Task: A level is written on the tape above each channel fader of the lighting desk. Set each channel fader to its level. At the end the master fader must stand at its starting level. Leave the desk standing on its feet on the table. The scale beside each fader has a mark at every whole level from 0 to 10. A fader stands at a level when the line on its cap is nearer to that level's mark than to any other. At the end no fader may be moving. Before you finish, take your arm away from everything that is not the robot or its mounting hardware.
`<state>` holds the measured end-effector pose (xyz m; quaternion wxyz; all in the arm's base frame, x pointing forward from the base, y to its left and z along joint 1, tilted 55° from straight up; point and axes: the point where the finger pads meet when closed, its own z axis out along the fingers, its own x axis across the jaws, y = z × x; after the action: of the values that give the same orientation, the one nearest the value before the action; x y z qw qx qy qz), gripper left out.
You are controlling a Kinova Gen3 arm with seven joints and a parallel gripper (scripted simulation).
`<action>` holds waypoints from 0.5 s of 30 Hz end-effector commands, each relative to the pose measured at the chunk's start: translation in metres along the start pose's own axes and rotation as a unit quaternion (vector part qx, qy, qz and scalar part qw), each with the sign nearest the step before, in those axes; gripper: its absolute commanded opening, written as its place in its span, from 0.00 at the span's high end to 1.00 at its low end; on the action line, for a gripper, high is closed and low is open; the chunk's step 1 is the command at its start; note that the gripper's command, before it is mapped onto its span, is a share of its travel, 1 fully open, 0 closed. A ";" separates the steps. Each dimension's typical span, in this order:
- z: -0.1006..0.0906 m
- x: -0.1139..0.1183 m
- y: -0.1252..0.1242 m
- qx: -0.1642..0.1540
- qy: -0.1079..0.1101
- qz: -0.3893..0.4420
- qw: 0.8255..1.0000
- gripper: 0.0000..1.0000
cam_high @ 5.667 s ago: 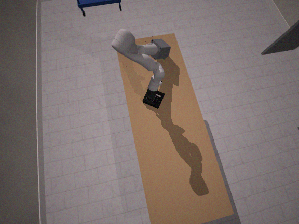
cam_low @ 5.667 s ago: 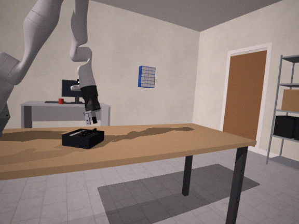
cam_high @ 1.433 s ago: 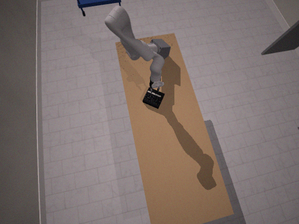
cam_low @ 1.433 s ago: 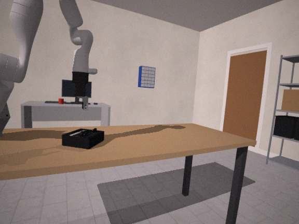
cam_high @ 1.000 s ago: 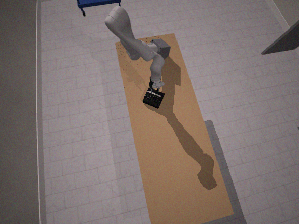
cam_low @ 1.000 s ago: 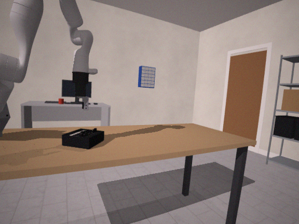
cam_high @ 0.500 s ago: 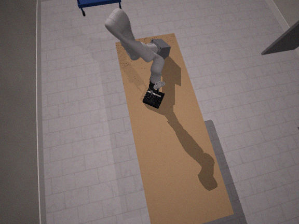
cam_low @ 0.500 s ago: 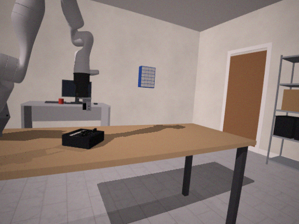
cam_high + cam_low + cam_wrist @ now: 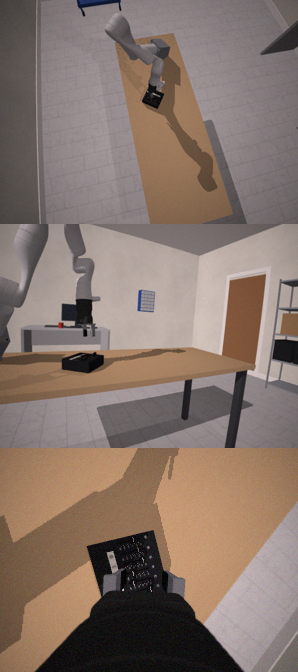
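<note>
Lighting desk: the black lighting desk [image 9: 153,101] [image 9: 75,365] [image 9: 98,558] is sitting flat on the wooden counter [image 9: 176,168] [image 9: 155,364] [image 9: 215,523], roughly under the gripper [image 9: 152,94] [image 9: 89,333] [image 9: 144,577]. Can't make out its feet.
Gripper: fingers wide apart, nothing between them. In the exterior view they're pointing down with a clear gap above the counter, so they're not touching the desk.
Arm: the pale Kinova arm [image 9: 157,71] [image 9: 84,289] bends over and drops down to a black wrist section [image 9: 84,310] [image 9: 145,638].
Tape: there's a pale strip [image 9: 157,95] [image 9: 77,357] [image 9: 111,562] on the desk top, running along one side of the fader rows. Whatever's written on it is way too small for me to read.
Faders: rows of little pale marks show in the wrist view, but part of the panel is behind the gripper. Honestly can't tell which level any cap is at, master included.
Shadow: a long arm shadow stretches across the counter.
Background: red cup [image 9: 60,325] and monitor [image 9: 68,312] on a side table [image 9: 64,336], blue drawer cabinet [image 9: 146,301] on the wall, brown door [image 9: 243,322] by a metal shelf unit [image 9: 276,320].

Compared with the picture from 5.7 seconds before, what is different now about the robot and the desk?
The claw moved up, away from the lighting desk, and turned from tilted to pointing straight down. No grasp or release shows. The lighting desk stayed in place.
</note>
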<state>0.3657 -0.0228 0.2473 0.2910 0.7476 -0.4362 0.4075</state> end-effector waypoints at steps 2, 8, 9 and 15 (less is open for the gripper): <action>0.008 0.004 0.001 -0.007 0.004 -0.057 0.998 0.00; 0.014 0.009 -0.001 -0.009 0.014 -0.140 0.990 0.00; 0.015 0.010 -0.002 -0.010 0.017 -0.161 0.987 0.00; 0.024 0.017 -0.004 -0.015 0.032 -0.290 0.957 0.00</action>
<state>0.3817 -0.0398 0.2502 0.4103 0.8211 -0.2106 0.3363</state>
